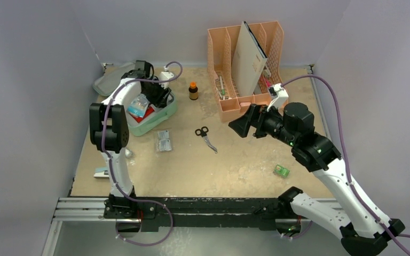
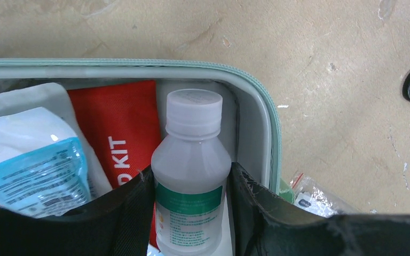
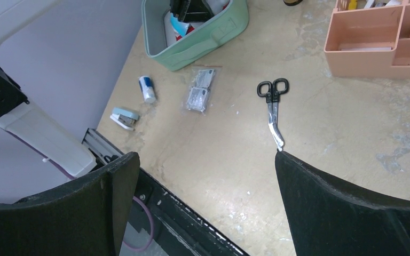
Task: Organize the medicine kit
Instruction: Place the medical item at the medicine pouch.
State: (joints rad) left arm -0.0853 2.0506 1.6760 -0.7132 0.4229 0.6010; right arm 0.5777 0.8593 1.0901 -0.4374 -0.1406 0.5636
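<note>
The mint-green medicine kit (image 1: 159,118) lies open at the back left, its rim (image 2: 270,128) in the left wrist view. My left gripper (image 2: 192,210) reaches down into it, shut on a translucent white bottle (image 2: 192,154) with a green label, held upright against the kit's right wall. Beside the bottle lie a red first-aid pouch (image 2: 120,125) and a blue-and-white packet (image 2: 29,157). My right gripper (image 3: 205,159) hangs open and empty above the table's middle, also in the top view (image 1: 240,127).
Black scissors (image 1: 206,136) and blister packs (image 1: 164,141) lie mid-table. A brown bottle (image 1: 193,90) stands by the peach organizer (image 1: 225,106). A stapler (image 3: 124,118) and a small tube (image 3: 147,89) lie near the left edge. A small green packet (image 1: 282,170) is at right.
</note>
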